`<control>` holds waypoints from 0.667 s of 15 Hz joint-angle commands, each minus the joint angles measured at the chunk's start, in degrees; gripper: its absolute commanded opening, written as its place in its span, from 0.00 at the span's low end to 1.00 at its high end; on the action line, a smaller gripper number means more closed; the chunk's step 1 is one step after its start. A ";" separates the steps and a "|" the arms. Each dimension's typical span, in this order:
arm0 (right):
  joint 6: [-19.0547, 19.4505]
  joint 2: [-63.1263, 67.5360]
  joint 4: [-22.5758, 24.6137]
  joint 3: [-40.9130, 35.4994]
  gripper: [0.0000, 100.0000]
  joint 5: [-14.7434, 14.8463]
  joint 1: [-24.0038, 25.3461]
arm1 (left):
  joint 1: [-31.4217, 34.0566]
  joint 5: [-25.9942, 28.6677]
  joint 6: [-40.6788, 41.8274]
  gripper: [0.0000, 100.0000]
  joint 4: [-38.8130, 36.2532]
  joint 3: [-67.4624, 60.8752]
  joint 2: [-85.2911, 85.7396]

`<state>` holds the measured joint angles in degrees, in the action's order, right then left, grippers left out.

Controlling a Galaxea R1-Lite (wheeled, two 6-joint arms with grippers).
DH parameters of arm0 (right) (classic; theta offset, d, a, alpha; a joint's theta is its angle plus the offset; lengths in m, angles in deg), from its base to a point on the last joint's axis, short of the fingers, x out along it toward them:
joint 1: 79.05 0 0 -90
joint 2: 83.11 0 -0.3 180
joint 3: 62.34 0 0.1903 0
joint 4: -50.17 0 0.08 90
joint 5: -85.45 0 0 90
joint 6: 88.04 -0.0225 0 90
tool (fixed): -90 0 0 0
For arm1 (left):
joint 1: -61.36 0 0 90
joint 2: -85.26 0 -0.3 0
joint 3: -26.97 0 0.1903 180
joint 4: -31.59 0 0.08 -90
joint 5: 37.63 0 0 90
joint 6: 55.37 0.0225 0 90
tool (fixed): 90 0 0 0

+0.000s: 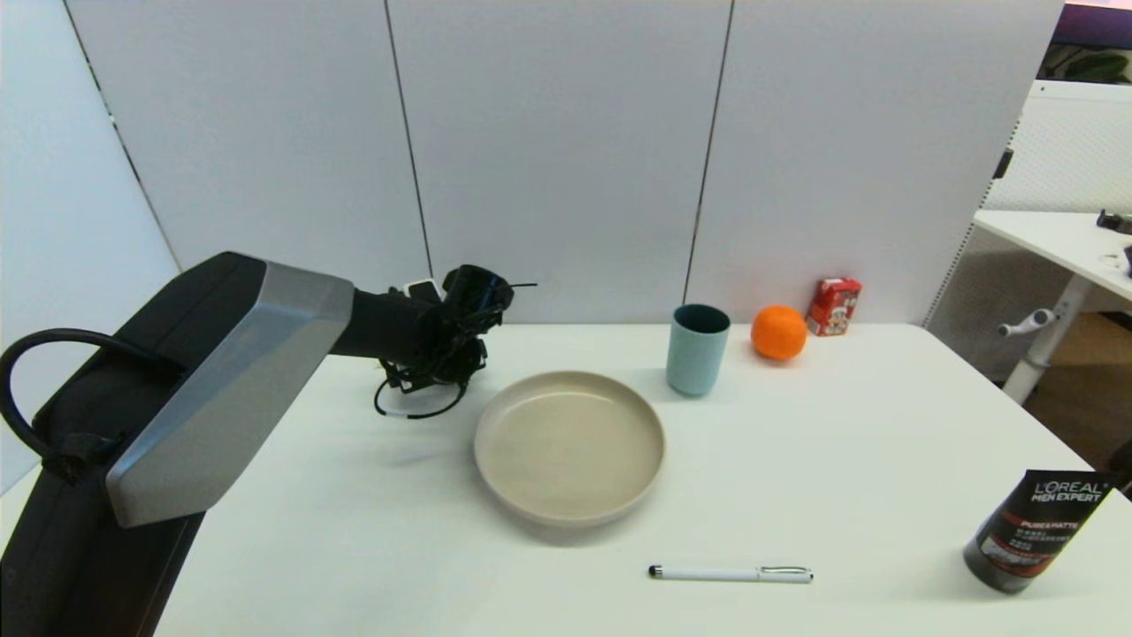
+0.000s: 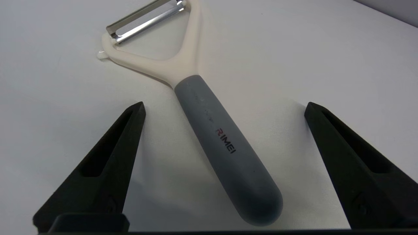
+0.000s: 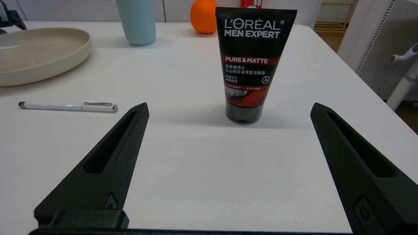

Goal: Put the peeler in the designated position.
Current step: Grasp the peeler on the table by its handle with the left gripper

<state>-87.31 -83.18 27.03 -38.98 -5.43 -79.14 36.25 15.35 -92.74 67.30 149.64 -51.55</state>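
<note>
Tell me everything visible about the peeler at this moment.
The peeler is Y-shaped: a cream-white plastic-looking fork with a thin metal blade across its tips, and a rounded matte grey handle printed RIMEI. It lies flat on the white table, nothing else touching it. The left gripper is open, its fingers either side of the handle without contact. In the head view the arm hides it.

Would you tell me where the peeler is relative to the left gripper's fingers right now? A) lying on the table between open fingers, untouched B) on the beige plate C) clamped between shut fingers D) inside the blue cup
A: the left wrist view shows the peeler flat on the white table, with the left gripper open and both fingers clear of its grey handle.
</note>
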 commanded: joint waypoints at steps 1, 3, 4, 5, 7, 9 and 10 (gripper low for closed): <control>-0.03 0.07 0.04 0.00 1.00 0.00 0.01 | -0.02 -0.17 -0.24 1.00 0.14 0.01 -0.04; -0.03 0.07 0.04 0.00 1.00 0.00 0.01 | -0.02 -0.17 -0.24 1.00 0.14 0.01 -0.04; -0.03 0.07 0.04 0.00 1.00 0.00 0.01 | -0.02 -0.17 -0.24 1.00 0.14 0.01 -0.04; 0.06 0.07 0.04 0.00 1.00 0.00 0.01 | -0.02 -0.17 -0.24 1.00 0.32 -0.08 -0.04; 0.06 0.07 0.04 0.00 1.00 0.00 0.01 | -0.11 -0.17 -0.33 1.00 0.32 0.01 0.13; 0.06 0.07 0.04 0.00 1.00 0.00 0.01 | -0.11 -0.17 -0.50 1.00 0.32 0.01 0.22; -0.03 0.07 0.04 0.00 1.00 0.00 0.01 | -0.11 -0.17 -0.77 1.00 0.32 0.01 0.22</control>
<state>-87.33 -83.18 27.03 -38.98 -5.40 -79.14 36.15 15.40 -93.12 67.55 149.59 -51.54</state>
